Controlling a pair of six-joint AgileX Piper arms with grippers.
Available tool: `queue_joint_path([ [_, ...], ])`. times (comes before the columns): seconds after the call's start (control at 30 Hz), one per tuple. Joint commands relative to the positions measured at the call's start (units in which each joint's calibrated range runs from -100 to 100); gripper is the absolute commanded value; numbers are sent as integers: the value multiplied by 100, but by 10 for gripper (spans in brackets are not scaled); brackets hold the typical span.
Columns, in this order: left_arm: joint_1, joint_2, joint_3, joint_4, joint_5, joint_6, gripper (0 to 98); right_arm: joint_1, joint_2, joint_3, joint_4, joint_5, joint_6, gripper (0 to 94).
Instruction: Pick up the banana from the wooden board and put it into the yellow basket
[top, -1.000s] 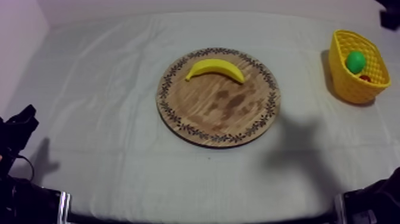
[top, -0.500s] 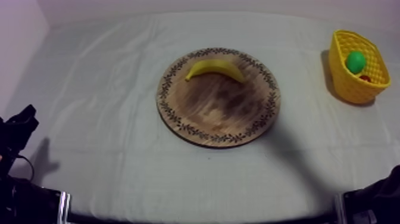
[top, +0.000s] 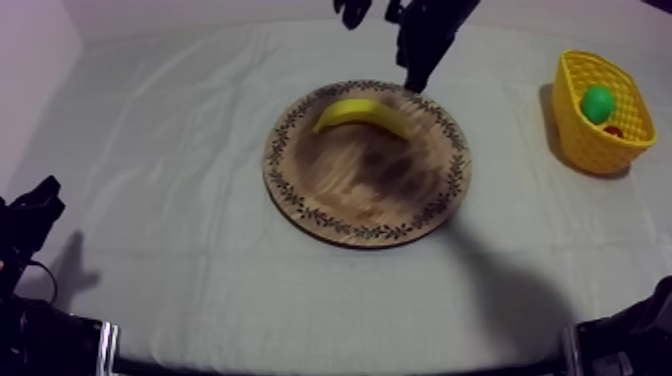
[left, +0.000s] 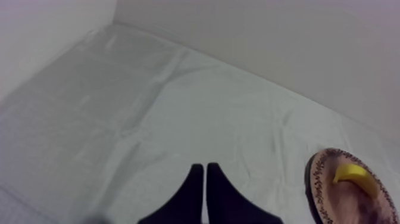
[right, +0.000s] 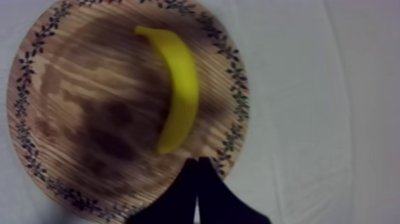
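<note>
- Nearest the camera, at the table's left edge, the robot's left gripper rests low over the grey-white cloth. Its two black fingers lie together in a narrow wedge with nothing between them.
- At the centre of the table lies the round wooden board, its light rim patterned with dark leaves and its grain darker towards the middle.
- The curved yellow toy banana lies on the far half of the board, inside the patterned rim, arching towards the table's far side. Neither gripper holds it.
- The right gripper hangs over the board's far rim, just beside one end of the banana. Its fingers are pressed together and grip nothing. The tip is well clear of the wood.
- The right arm enters from the far side of the table and slants down towards that rim.
- At the far right, well apart from the board, stands the yellow basket of open lattice plastic. A green toy fruit sits in it, and a small red fruit shows just beside the green one.
</note>
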Motion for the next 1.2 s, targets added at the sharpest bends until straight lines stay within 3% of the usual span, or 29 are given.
queue_joint_path([
  [0.0, -2, 3, 4, 1, -2, 1, 1, -35, 0, 109, -1, -54, -30, 16],
  [0.07, -2, 3, 4, 1, -2, 1, 1, -83, 28, 213, 14, -105, -35, 81],
  [0.17, -2, 3, 4, 1, -2, 1, 1, -150, 93, 375, 42, -157, -18, 455],
  [0.23, -2, 3, 4, 1, -2, 1, 1, -181, 94, 564, 70, -297, -18, 641],
  [0.37, -2, 3, 4, 1, -2, 1, 1, -173, 77, 685, -73, -418, 58, 804],
  [0.53, -2, 3, 4, 1, -2, 1, 1, -186, 95, 548, -217, -430, 64, 860],
  [0.87, -2, 3, 4, 1, -2, 1, 1, -161, 745, -243, -364, -204, 106, 851],
  [1.17, -2, 3, 4, 1, -2, 1, 1, -92, 1702, -840, -252, -133, 57, 823],
])
